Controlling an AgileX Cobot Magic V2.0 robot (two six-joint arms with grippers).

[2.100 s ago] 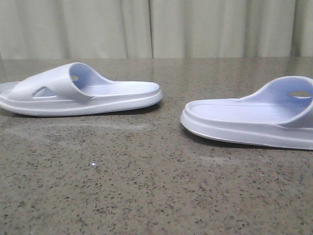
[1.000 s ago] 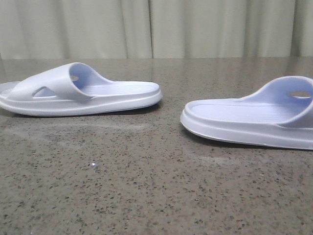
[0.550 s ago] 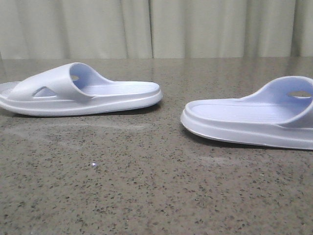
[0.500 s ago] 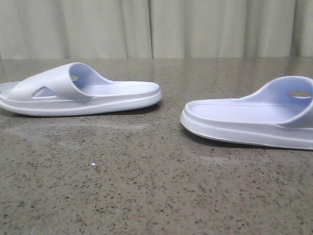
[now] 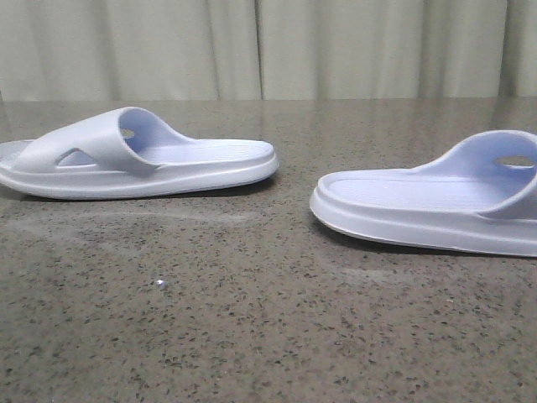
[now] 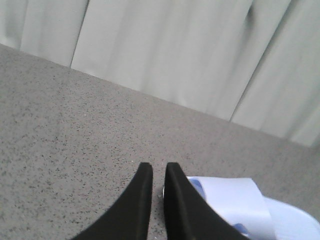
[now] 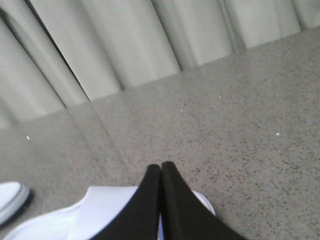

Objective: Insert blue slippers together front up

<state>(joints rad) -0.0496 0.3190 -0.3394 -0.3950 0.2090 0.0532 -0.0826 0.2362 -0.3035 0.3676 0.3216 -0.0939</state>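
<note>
While both slippers sit flat on the speckled grey-brown table (image 5: 252, 319), no box, bin or tray shows in any view, so nothing is inside anything.

The left slipper (image 5: 138, 155) lies on its sole on the left side of the table, a bit farther back. Its heel end points toward the middle and its wide strap is at the outer end. The strap has a hole in its side, and the part for the foot has thin ribs across it. The right slipper (image 5: 436, 206) lies on its sole on the right side, closer to the camera, and it runs off the edge of the picture. Its heel end also points toward the middle, so the two heels face each other with bare table between them. They are well apart and do not touch. Both are very pale blue, almost white, smooth and thick at the rim.

A pale curtain (image 5: 268, 46) hangs behind the table.

From the left wrist camera, the left gripper (image 6: 154, 172) hangs above the left slipper's strap. Its two black fingers are nearly together with a thin gap, and they hold nothing. From the right wrist camera, the right gripper (image 7: 161, 172) hangs above the right slipper. Its fingers are pressed together and hold nothing.
</note>
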